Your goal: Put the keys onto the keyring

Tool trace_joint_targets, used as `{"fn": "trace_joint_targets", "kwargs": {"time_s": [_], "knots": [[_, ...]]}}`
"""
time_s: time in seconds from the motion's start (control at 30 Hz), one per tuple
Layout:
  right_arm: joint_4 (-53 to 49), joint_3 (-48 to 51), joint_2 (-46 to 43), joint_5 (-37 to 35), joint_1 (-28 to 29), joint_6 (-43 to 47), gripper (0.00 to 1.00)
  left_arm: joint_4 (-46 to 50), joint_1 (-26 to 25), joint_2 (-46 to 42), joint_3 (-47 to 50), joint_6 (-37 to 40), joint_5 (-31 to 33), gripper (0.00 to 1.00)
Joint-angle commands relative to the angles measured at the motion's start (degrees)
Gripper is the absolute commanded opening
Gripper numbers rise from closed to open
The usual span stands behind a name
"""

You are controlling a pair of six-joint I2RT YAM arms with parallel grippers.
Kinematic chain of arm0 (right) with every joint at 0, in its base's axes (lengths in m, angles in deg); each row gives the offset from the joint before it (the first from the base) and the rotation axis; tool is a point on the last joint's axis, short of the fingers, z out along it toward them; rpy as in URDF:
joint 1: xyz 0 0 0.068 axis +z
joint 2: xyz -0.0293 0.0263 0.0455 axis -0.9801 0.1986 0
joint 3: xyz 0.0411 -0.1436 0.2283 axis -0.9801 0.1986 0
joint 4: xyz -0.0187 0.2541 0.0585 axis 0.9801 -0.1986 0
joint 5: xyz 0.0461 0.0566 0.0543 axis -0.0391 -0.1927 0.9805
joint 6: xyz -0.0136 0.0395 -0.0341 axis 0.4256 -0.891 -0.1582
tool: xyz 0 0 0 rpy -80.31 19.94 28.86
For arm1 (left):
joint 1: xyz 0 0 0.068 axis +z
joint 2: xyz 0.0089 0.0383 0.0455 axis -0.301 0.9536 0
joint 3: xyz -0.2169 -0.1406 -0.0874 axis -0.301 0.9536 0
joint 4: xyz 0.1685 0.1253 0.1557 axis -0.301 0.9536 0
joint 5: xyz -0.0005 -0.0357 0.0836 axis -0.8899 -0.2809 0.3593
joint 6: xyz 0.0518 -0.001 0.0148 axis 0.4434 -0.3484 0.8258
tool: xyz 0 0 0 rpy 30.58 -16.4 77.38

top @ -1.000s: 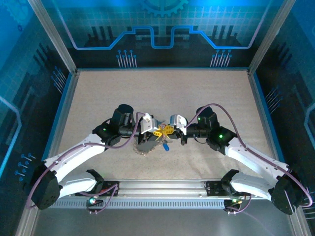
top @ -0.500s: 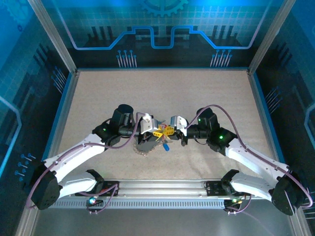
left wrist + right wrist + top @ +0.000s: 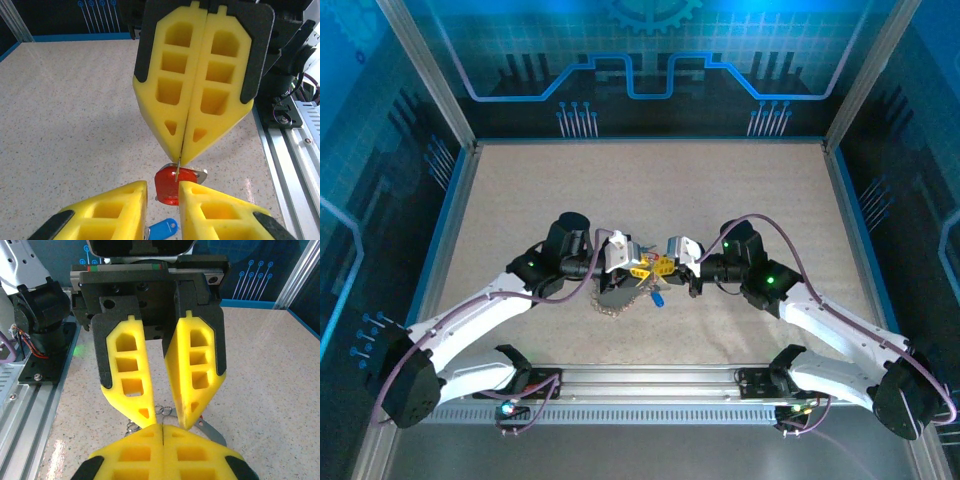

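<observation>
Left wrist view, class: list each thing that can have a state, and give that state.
right gripper: shut on thin metal strip
left gripper: open, fingers apart
red-headed key: not clamped, showing in the left fingers' gap
blue-headed key: loose, ungripped

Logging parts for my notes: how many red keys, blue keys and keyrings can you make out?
Red key: 1
Blue key: 1
Keyring: 1
Total: 3
</observation>
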Motion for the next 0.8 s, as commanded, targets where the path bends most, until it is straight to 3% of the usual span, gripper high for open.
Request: {"fn": "trace_joint_targets", "kwargs": {"time_s": [0.0,0.77], "knots": [[1.5,0.1,-0.2,1.0,1.1,-0.4,0.0,-0.9,-0.6,-1.1,-1.3,-1.0,-2.1,0.24],[4.0,0.1,0.7,1.0,1.5,-1.1,0.0,-2.5,-0.5,0.5,-1.5,-3.3,-4.4,0.16]]}}
